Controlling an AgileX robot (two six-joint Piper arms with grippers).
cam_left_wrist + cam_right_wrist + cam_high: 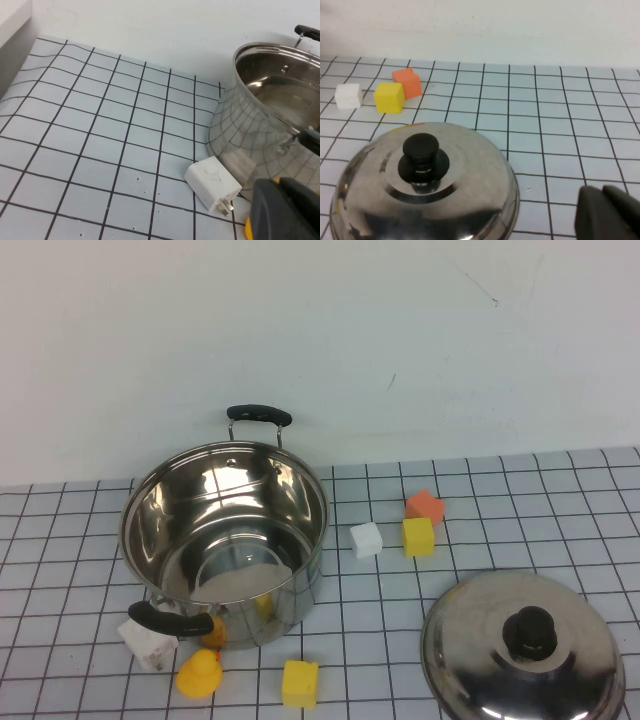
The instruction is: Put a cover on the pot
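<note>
The pot (225, 540) is large, shiny steel, open and empty, with two black loop handles, at the table's left. It also shows in the left wrist view (270, 115). The domed steel lid (520, 645) with a black knob (530, 632) lies flat on the table at the front right, apart from the pot. Neither arm shows in the high view. My left gripper (280, 210) is shut and empty, close by the pot's near side. My right gripper (605, 212) is shut and empty, beside the lid (425, 185), not touching it.
A white plug charger (148, 640) and a yellow duck (200, 675) lie by the pot's near handle, a yellow block (300, 683) in front. White (366, 539), yellow (418, 536) and orange (425, 506) cubes sit between pot and lid. A white wall stands behind.
</note>
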